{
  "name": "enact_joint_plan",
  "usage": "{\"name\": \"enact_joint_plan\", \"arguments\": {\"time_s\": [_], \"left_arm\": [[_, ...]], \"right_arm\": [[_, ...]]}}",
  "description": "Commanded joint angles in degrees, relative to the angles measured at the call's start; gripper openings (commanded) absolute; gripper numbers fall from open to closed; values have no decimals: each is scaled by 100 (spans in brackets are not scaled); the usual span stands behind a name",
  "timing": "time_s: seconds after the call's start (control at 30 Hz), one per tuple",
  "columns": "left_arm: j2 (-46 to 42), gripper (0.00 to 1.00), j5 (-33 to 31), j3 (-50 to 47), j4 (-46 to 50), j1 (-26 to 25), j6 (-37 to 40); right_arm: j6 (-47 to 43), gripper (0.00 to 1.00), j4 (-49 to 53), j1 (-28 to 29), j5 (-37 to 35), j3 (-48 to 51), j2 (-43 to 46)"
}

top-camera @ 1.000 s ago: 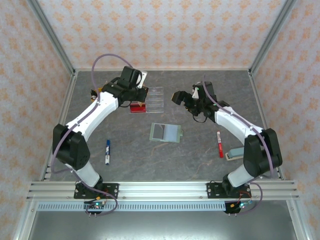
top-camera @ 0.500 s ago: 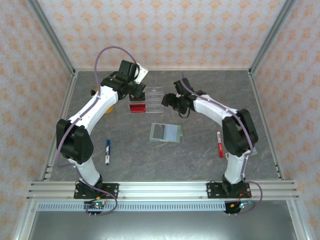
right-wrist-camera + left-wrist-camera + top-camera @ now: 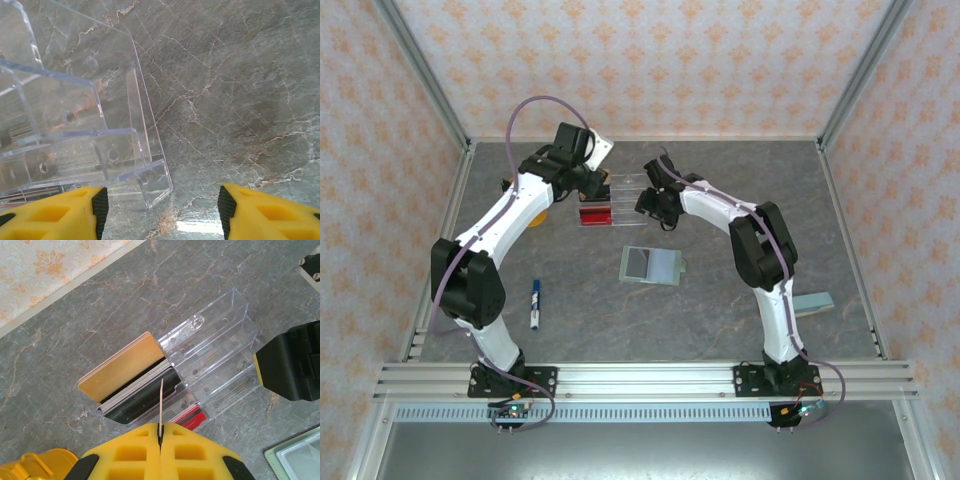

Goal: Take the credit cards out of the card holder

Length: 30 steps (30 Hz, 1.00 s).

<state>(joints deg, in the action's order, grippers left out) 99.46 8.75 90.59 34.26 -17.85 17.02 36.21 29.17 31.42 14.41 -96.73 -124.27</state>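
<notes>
**Card transfer at the clear tray (image 3: 220,340).** The left tool (image 3: 160,430), its pads pressed together, pinches a thin card (image 3: 161,402) seen edge-on. The card is held upright above the tray's near slots, presumably so that it can slide down between the dividers. Standing in the tray are a tan-orange card (image 3: 125,371), a black card (image 3: 145,401) and, in the nearest slot, a red card (image 3: 192,416). The right tool (image 3: 160,207) is spread, with the tray's corner between its pads and neither pad clearly touching it. Its place at the tray's end suggests that it is there to steady the tray while the card goes in. The card holder (image 3: 652,265) lies open and flat on the desk (image 3: 720,320), nearer the arm bases and apart from both tools. Whether any card remains inside it cannot be told.
</notes>
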Motion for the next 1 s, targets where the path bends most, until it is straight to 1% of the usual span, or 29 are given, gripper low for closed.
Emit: {"name": "enact_joint_plan", "arguments": {"time_s": [0.0, 0.17, 0.3, 0.6, 0.73, 0.87, 0.97], "left_arm": [[-126, 0, 12, 39, 43, 44, 21], [-103, 0, -3, 47, 79, 53, 30], [-74, 0, 56, 106, 131, 53, 54], [-42, 0, 466, 210, 173, 53, 201], [92, 0, 754, 420, 201, 53, 359], [328, 0, 975, 691, 270, 36, 580], [540, 0, 1020, 953, 345, 9, 742]], "right_arm": [[80, 62, 271, 5, -256, -256, -179], [-88, 61, 614, -29, -522, -373, -265], [-330, 60, 815, -137, -708, -283, -201], [-966, 60, 994, -601, -853, 39, 32], [-1396, 60, 1085, -873, -953, -26, 56], [-1840, 60, 1130, -1021, -939, -308, -47], [-1998, 61, 1111, -1033, -728, -464, -44]]}}
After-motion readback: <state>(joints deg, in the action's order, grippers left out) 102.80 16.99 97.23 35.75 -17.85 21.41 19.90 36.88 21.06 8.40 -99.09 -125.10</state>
